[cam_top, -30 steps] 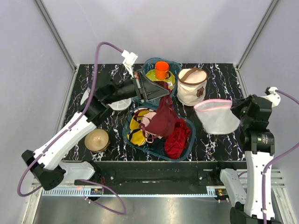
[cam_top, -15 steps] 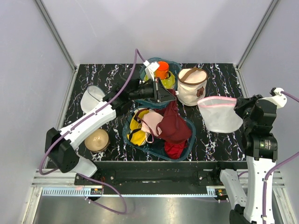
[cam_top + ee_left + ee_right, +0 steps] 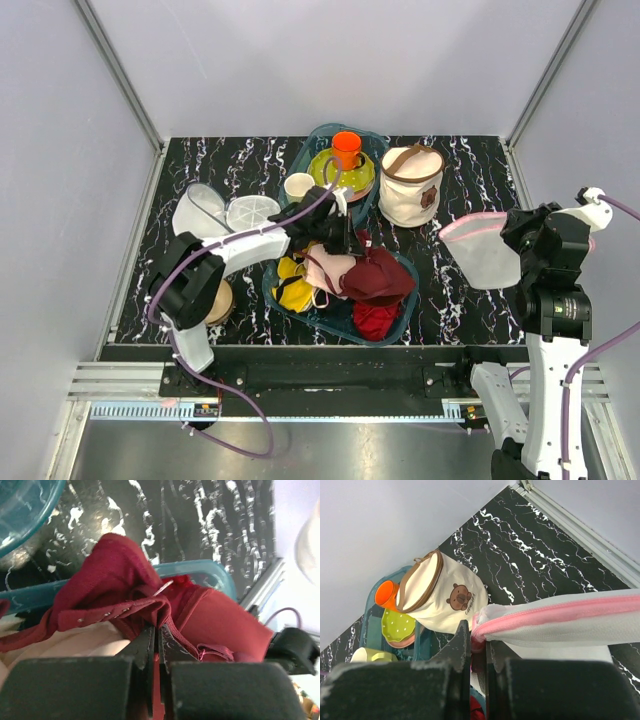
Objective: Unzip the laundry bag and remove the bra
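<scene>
At our left gripper [image 3: 345, 236]: fingers clenched on a strap of the dark red soft garment [image 3: 378, 278], which we see draped over the teal plastic tray [image 3: 408, 285].
Tray contents: the pale pink padded bra [image 3: 328, 268] lies inside, partly under the red garment.
Our right gripper [image 3: 518, 232]: clamped on the pink zip trim of the white mesh laundry bag [image 3: 485, 258].
Bag position: held up over the black marbled table [image 3: 450, 310], right of the tray, apart from the bra.
</scene>
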`<act>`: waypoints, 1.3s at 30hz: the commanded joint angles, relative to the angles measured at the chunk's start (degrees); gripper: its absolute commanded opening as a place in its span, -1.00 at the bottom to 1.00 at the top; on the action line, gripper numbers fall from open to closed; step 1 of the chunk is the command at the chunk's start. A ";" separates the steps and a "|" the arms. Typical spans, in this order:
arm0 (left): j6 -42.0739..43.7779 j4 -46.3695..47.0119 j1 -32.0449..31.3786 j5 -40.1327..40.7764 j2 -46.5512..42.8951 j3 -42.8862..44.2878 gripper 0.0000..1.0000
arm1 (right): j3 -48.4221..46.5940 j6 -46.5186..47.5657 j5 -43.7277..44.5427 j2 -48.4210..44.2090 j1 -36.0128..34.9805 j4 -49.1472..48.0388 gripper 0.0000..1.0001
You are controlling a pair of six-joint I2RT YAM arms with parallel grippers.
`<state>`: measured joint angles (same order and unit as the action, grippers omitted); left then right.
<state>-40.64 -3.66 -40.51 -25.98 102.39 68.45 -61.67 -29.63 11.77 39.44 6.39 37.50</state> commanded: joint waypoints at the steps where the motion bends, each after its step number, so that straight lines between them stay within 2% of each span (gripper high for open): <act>1: 6.62 -3.72 -2.37 8.13 -1.66 3.27 -1.00 | 0.06 1.50 2.38 0.28 -0.33 -3.57 -1.00; 11: 7.33 -4.24 -3.70 14.11 -11.85 -5.69 -1.00 | 1.11 1.06 1.41 0.55 -0.33 -4.36 -1.00; 14: 8.73 -5.82 -5.45 18.05 -11.69 -7.36 -1.00 | 1.64 0.54 0.54 0.55 -0.33 -4.62 -1.00; 16: 9.79 -7.23 -8.78 22.71 -10.63 -7.62 -1.00 | 2.08 0.10 -0.43 0.46 -0.33 -4.80 -1.00; 20: 8.56 -7.15 -11.17 23.08 -9.14 -8.24 -1.00 | 2.43 -0.61 -1.40 0.20 -0.33 -4.98 -1.00; 23: 9.53 -9.25 -11.96 23.42 -11.59 -7.02 -1.00 | 2.43 -0.43 -1.84 -0.15 -0.24 -4.98 -1.00; 24: 10.40 -10.13 -12.31 24.04 -12.47 -6.23 -0.96 | 2.61 -0.61 -2.19 -0.24 -0.33 -4.80 -1.00; 25: 12.06 -11.44 -12.40 24.48 -13.96 -5.26 -0.74 | 2.69 -0.78 -2.36 -0.33 -0.33 -4.89 -1.00; 26: 12.86 -15.02 -12.49 25.18 -14.58 -2.82 -0.51 | 2.87 -0.96 -2.63 -0.42 -0.24 -4.98 -1.00; 27: 13.57 -16.71 -12.66 25.71 -15.28 -1.66 -0.10 | 3.31 -1.31 -2.80 -0.59 -0.41 -4.98 -1.00; 31: 16.12 -22.78 -12.66 27.21 -18.62 2.82 0.43 | 3.75 -1.49 -3.16 -0.94 -0.42 -5.06 -1.00; 34: 17.08 -26.21 -12.92 27.56 -21.35 6.87 0.50 | 3.75 -1.49 -3.24 -1.29 -0.50 -5.06 -1.00; 37: 17.88 -26.75 -13.97 28.96 -22.50 10.03 0.45 | 3.66 -1.31 -2.89 -1.30 -0.50 -4.98 -1.00; 39: 18.32 -25.87 -15.81 28.70 -19.10 12.05 0.39 | 3.75 -1.14 -2.37 -1.30 -0.50 -4.98 -1.00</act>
<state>-24.82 -28.97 -53.63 0.47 81.69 75.55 -57.82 -30.72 9.32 38.68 6.35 34.98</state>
